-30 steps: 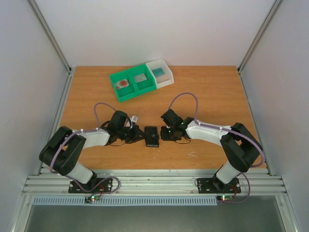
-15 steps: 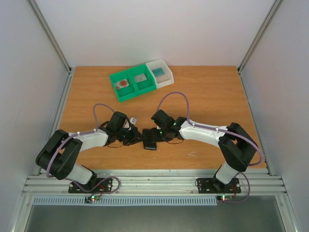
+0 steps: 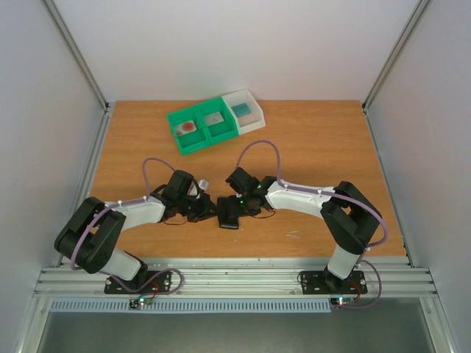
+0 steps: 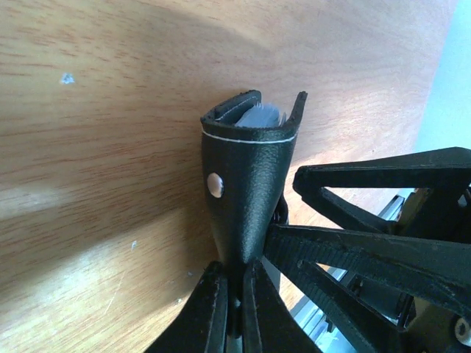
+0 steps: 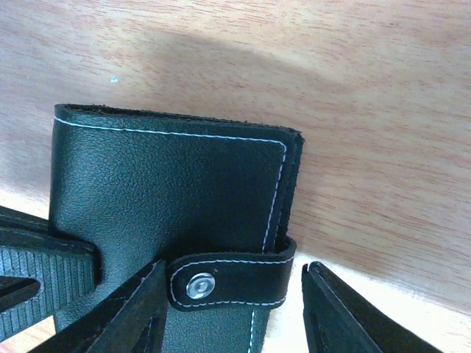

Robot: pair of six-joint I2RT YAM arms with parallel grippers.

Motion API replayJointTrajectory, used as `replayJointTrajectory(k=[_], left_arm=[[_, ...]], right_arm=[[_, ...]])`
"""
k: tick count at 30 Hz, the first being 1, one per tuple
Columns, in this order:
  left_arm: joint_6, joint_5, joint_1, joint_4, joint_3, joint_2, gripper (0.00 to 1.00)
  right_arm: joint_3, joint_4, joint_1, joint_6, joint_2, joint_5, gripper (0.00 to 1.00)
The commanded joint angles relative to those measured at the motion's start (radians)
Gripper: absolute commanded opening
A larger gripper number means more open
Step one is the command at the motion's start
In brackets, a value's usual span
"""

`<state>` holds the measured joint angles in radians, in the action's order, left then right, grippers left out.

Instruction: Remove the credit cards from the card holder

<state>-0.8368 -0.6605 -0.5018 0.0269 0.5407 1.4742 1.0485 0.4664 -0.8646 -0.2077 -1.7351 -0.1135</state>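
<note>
While tight on the card holder [image 5: 169,184], left tool [image 4: 234,290]; right tool [image 5: 232,305] agape; white-walled wooden table [image 3: 316,147].

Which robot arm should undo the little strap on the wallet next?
Probably the right. The right gripper is open with a finger on each side of the clasp tab, while the left gripper is shut on the card holder, busy holding it.

Orange-brown wooden table [image 3: 331,147], green bin [image 3: 202,129] of two compartments lay toward its far edge, white bin [image 3: 246,110] touched the green bin's right end, black card holder [image 3: 229,213] sat nearer than the green bin.
</note>
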Motion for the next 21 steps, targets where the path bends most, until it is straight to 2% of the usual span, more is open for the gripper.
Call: replayJointTrajectory(k=[1, 8, 14, 21], left_arm=[[0.016, -0.008, -0.004, 0.005, 0.016, -0.017, 0.00], [0.018, -0.005, -0.004, 0.002, 0.014, -0.015, 0.00], [0.021, -0.002, -0.004, -0.004, 0.011, -0.018, 0.00], [0.022, 0.001, -0.004, -0.003, 0.004, -0.017, 0.00]], right_arm=[[0.024, 0.106, -0.007, 0.012, -0.019, 0.123, 0.49], [0.026, 0.197, -0.007, 0.010, -0.001, 0.270, 0.36], [0.013, 0.193, -0.007, 0.010, 0.016, 0.275, 0.31], [0.005, 0.178, -0.007, 0.008, 0.026, 0.258, 0.19]])
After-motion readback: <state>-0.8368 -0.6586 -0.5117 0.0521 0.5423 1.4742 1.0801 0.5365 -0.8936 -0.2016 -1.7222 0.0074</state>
